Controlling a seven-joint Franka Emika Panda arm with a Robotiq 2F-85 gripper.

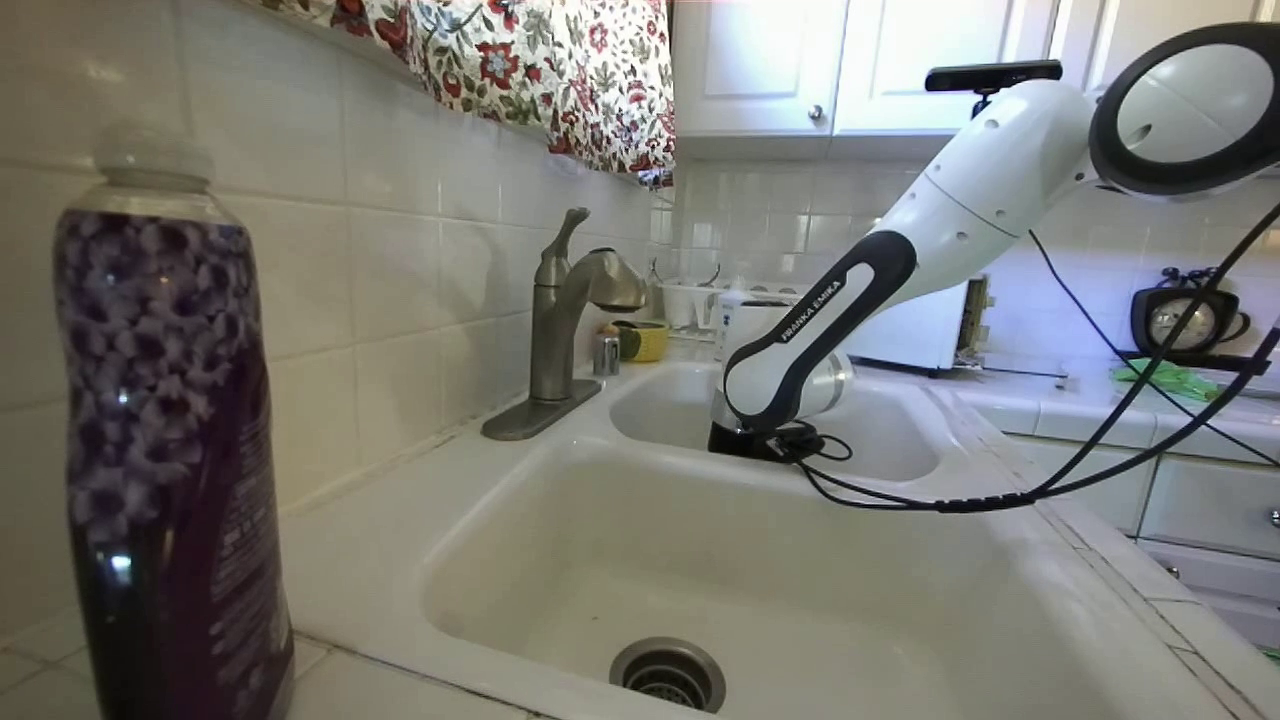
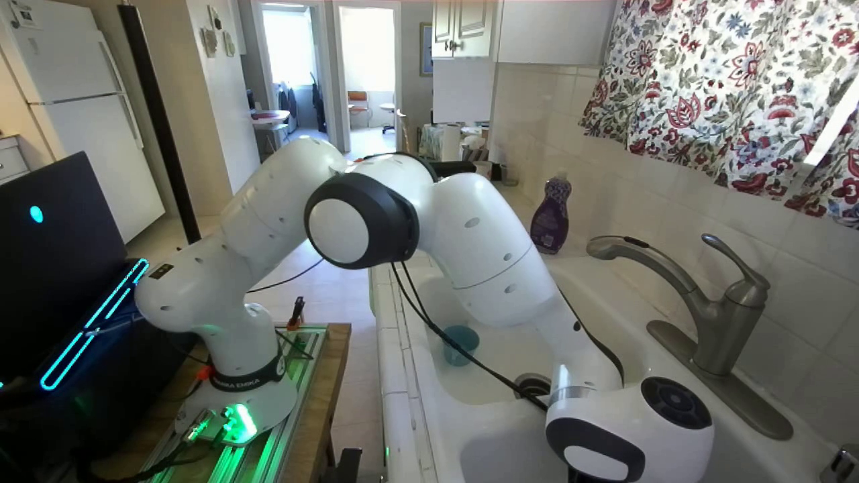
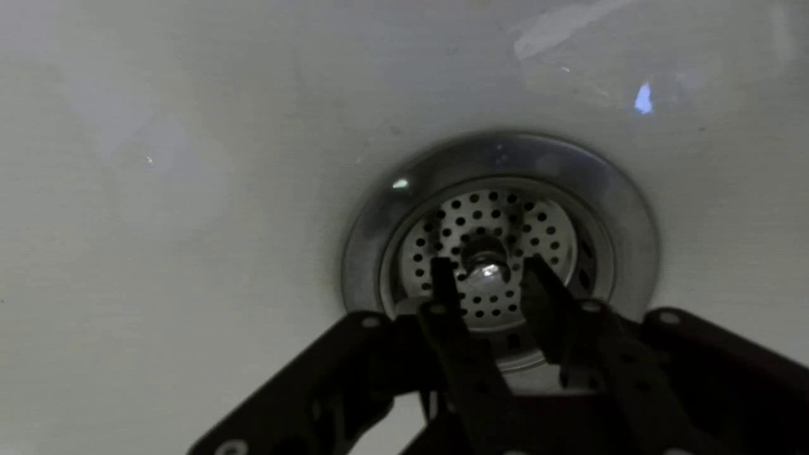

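Jaws: apart, reaching in from the bottom edge of the wrist view, with dark fingertips (image 3: 444, 281) to the left and right of the strainer knob (image 3: 485, 258); nothing is clamped.
Strainer knob: just right of centre and slightly below mid-height in the wrist view. Perforated metal shows on both sides of it, so no contact is apparent; how deep the fingertips sit beside it cannot be told.
Pinch: as a judgement, a sound hold calls for the knob midway between the fingertips and the jaws low enough to bite under its rounded, shiny top; a shallow pinch could slip.
Strainer basket (image 3: 539, 229): perforated metal disc around the knob. Force is best kept along the knob's axis, since a sideways shove would probably rock it.
Drain flange (image 3: 362, 265): wide metal ring around the basket; fingertips should not scrape it.
Sink basin (image 1: 890, 432): middle of an exterior view, with the Franka Emika arm (image 1: 960, 220) slanting into it from the upper right.
Cables (image 1: 975, 503): looped right of centre there; slack matters over the rim.
Faucet (image 1: 550, 345): left of the arm, apart from it.
Blue cup (image 2: 461, 345): in the neighbouring basin, centre of an exterior view.
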